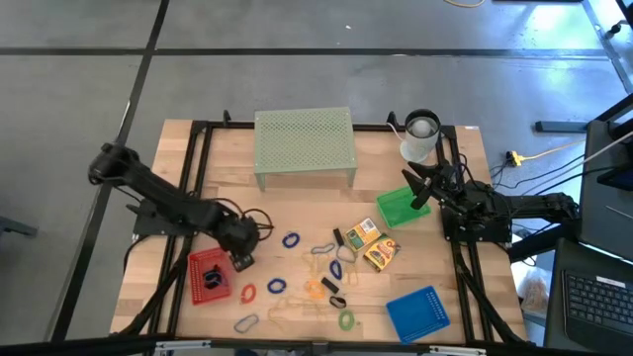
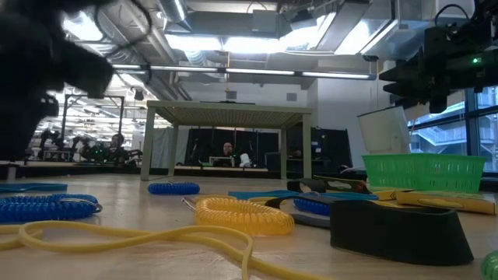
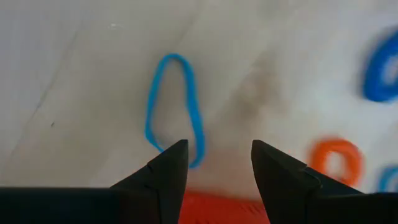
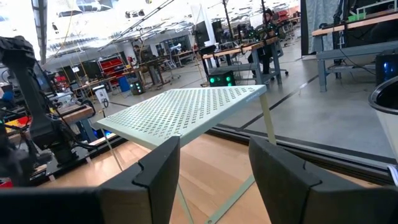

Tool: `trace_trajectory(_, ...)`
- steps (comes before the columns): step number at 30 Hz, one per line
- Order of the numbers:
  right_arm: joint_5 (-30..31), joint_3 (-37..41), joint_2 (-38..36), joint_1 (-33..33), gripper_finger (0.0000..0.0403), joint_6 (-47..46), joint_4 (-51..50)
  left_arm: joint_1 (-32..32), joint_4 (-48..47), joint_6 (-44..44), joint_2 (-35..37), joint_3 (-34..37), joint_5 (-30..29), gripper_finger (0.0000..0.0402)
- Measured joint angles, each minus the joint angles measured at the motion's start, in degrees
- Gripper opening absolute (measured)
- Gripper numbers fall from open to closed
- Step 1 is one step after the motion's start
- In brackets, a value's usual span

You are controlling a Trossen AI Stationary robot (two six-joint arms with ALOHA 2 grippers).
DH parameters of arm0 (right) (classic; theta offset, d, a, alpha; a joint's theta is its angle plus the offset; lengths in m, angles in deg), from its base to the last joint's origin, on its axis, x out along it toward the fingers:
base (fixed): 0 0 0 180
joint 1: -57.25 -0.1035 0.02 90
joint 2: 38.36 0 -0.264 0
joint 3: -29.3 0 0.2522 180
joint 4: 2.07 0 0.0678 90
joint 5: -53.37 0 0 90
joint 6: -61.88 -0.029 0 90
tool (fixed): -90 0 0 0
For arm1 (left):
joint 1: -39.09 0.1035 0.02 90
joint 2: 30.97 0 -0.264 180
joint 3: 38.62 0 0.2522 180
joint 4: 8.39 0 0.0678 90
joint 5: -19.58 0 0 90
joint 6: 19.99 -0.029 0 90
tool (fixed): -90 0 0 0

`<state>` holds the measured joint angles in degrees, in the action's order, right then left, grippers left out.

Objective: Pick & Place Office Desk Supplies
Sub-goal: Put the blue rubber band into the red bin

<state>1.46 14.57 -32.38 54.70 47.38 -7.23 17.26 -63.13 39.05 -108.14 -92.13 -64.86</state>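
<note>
**Left claw spread above the red tray's edge, right claw waiting by the green tray**

High view: the left claw (image 1: 240, 259) hangs over the far-right corner of the red tray (image 1: 203, 265) at the left of the table (image 1: 297, 213), fingers apart and empty. The office supplies lie loose across the middle of the table: blue rings (image 1: 290, 240), a red ring (image 1: 248, 294), a green ring (image 1: 346, 319), an orange ring (image 1: 314, 289), dark clips (image 1: 336, 301) and two little yellow boxes (image 1: 363, 234). A blue tray (image 1: 416, 313) sits at the near right, a green tray (image 1: 398, 206) at the far right, and a pale green mesh riser (image 1: 303, 140) at the back. The right claw (image 1: 419, 190) hovers at the green tray, spread and empty.

Low view: a yellow coil (image 2: 243, 215), blue coils (image 2: 43, 208) and a dark clip (image 2: 398, 229) lie close on the table, the riser stands behind, and the green tray is at the right.

Left wrist view: the two fingers (image 3: 168, 171) stand apart with nothing between them; a blue band (image 3: 175, 109) lies on the wood just beyond, an orange ring (image 3: 336, 162) off to one side, and red plastic shows under the tips.

Right wrist view: the fingers (image 4: 158, 171) are spread, facing the riser.
</note>
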Motion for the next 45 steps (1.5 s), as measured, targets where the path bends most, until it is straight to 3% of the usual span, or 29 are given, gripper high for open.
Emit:
trace_trajectory(8, 0.0, 0.0, 0.0, 0.0, 0.0194, 0.0, 0.0, 3.3, -0.4, -0.5, -7.3, 0.0, -4.9, 0.0173)
trace_trajectory(19, 0.0, 0.0, 0.0, 0.0, 0.0194, 0.0, 0.0, 2.6, 0.2, -2.3, -11.1, -1.5, -6.7, 0.0166)
trace_trajectory(24, 0.0, 0.0, 0.0, 0.0, 0.0194, 0.0, 0.0, 1.9, 0.3, -6.1, -11.4, -2.9, -8.5, 0.0134)
trace_trajectory(36, 0.0, 0.0, 0.0, 0.0, 0.0194, 0.0, 0.0, 2.0, 1.9, -13.3, -11.5, -3.5, -9.7, 0.0008)
trace_trajectory(45, 0.0, 0.0, 0.0, 0.0, 0.0194, 0.0, 0.0, 2.1, 12.3, -25.8, -11.7, -11.2, -21.8, 0.0002)
